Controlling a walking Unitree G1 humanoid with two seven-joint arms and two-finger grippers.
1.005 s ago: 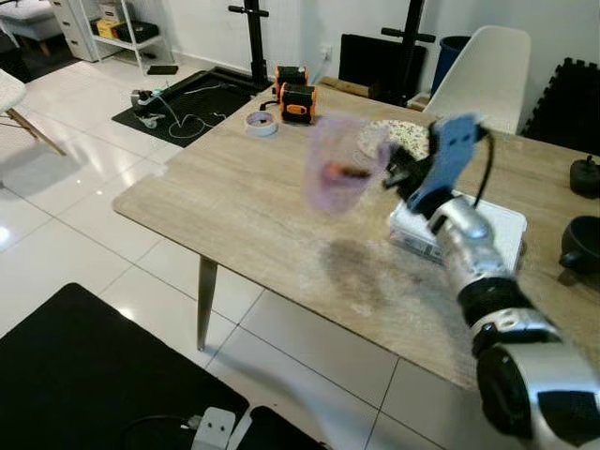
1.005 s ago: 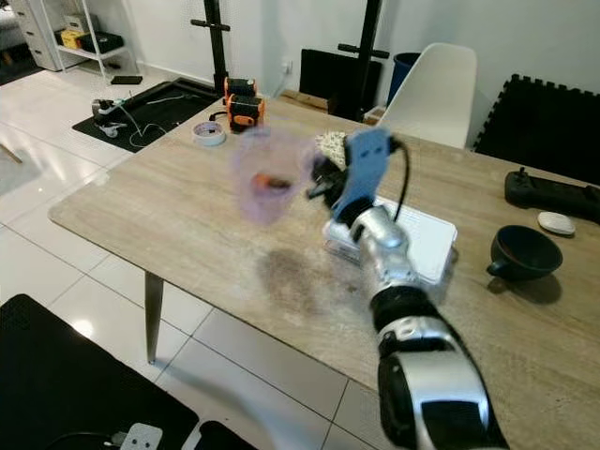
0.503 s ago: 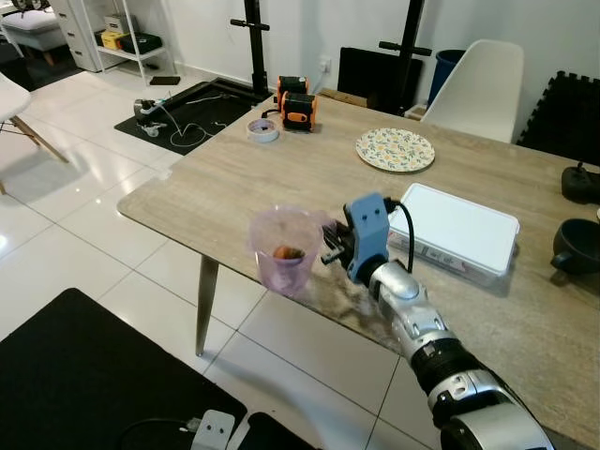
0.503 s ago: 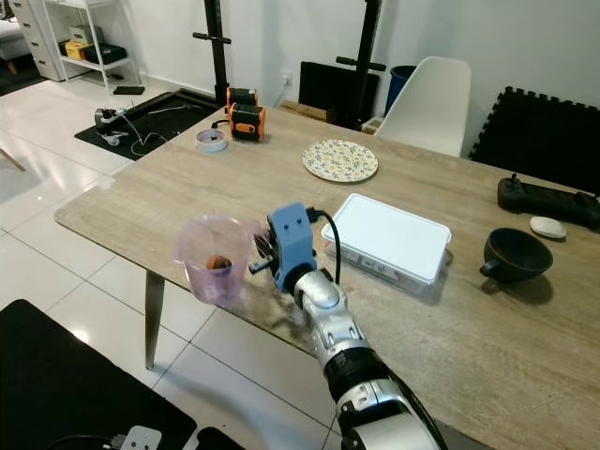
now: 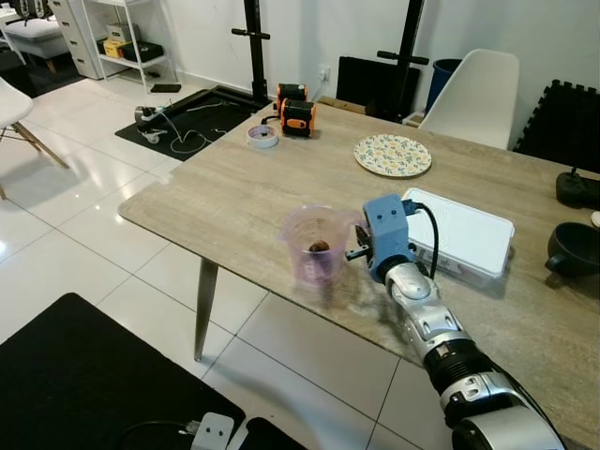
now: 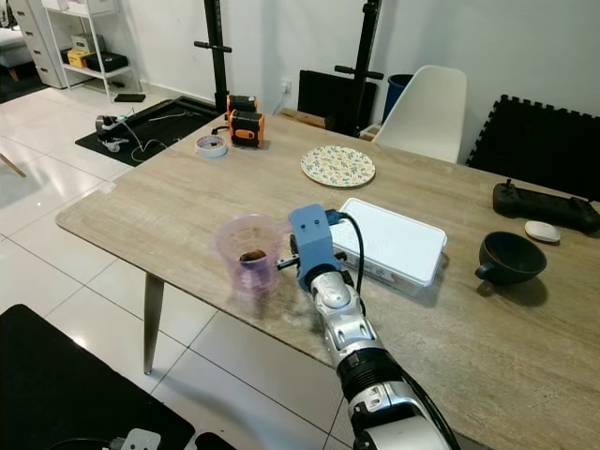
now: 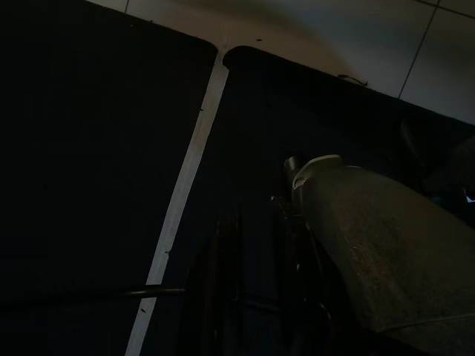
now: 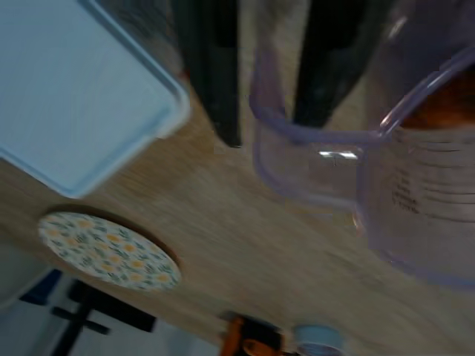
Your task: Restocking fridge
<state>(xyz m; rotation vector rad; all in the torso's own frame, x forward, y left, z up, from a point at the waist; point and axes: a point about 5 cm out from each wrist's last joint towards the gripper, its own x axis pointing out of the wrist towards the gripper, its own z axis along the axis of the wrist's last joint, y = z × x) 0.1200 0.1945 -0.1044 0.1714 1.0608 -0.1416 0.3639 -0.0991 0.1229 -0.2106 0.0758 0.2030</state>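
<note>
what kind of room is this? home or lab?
Likely a home dining area, also used for gear: a wooden table on white tile, a white dining chair, a patterned plate, plus black stands and a floor mat.

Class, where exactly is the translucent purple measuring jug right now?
The translucent purple measuring jug is near the wooden table's front edge, its handle between the right gripper's open fingers, left of the white lidded box.
</note>
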